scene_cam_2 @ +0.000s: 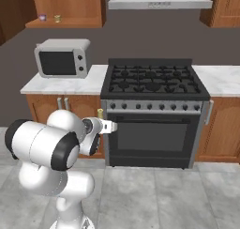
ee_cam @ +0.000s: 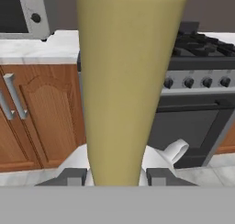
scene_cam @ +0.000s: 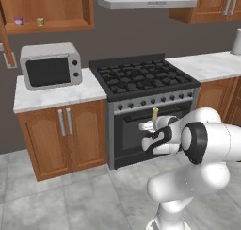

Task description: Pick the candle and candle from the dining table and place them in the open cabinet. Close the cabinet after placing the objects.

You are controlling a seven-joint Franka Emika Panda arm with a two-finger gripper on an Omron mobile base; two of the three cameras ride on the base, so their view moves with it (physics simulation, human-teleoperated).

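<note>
The gripper (scene_cam: 151,126) was clamped on the slim candle (ee_cam: 120,81), held low before the oven (scene_cam: 150,130). 1 stubby candle (scene_cam: 40,21) sat in the open cabinet (scene_cam: 52,10), up on the left. Doing this well likely meant lifting the candle upright, clearing the microwave (scene_cam: 51,65).

The 2 base views look forward and down from behind the arm, the left one angled rightward, the right one leftward. Both share the stove (scene_cam: 141,80), the microwave (scene_cam: 51,65) and the low cabinet (scene_cam: 66,135) (seen from some way back). The hand view sits very close behind the candle (ee_cam: 121,81), facing the same stove front.
</note>
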